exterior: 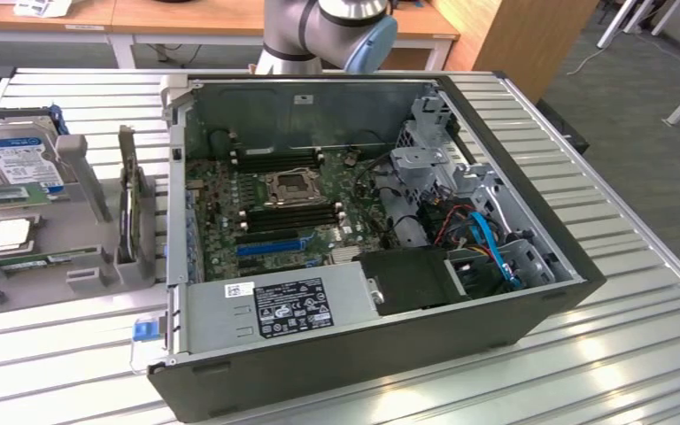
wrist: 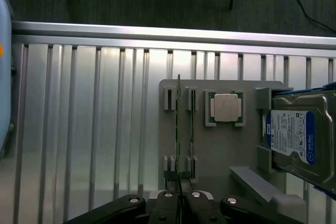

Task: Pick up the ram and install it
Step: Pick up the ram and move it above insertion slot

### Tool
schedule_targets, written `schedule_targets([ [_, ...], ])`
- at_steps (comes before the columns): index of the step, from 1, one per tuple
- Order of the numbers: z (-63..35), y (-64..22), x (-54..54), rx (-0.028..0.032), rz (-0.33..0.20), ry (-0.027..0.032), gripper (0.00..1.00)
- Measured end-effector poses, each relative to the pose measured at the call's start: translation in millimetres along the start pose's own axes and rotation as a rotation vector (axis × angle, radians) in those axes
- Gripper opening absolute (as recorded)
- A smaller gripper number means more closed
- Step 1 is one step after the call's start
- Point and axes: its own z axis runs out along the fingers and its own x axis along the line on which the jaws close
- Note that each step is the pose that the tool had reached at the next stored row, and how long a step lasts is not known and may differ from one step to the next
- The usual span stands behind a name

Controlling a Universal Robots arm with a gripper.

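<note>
In the wrist view my gripper (wrist: 179, 199) is shut on the ram (wrist: 178, 129), a thin green stick seen edge-on that reaches out from between the black fingers (wrist: 167, 203). It hangs high above the grey parts holder (wrist: 220, 150). A second stick like it (wrist: 191, 124) stands on edge in the holder's slots just beside. In the exterior view that holder (exterior: 33, 239) sits at the exterior view's left, with a green stick (exterior: 50, 259) lying in it. The open computer case (exterior: 352, 230) shows its motherboard (exterior: 275, 208).
A silver processor chip (wrist: 227, 107) and a blue-labelled hard drive (wrist: 296, 137) rest on the holder. The ribbed metal table (wrist: 94, 129) runs under everything. Inside the case are a power supply (exterior: 281, 305), blue slots (exterior: 272, 246) and cables (exterior: 482, 235). The arm (exterior: 322, 27) rises behind the case.
</note>
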Motion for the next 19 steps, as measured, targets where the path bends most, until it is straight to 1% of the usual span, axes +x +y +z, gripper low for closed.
schedule_targets([
  [14, -31.1, 1.4, -0.8, 0.0000, 0.000, 0.0000, 0.12],
  [19, -39.5, 1.8, -1.0, 0.0000, 0.000, 0.0000, 0.12],
])
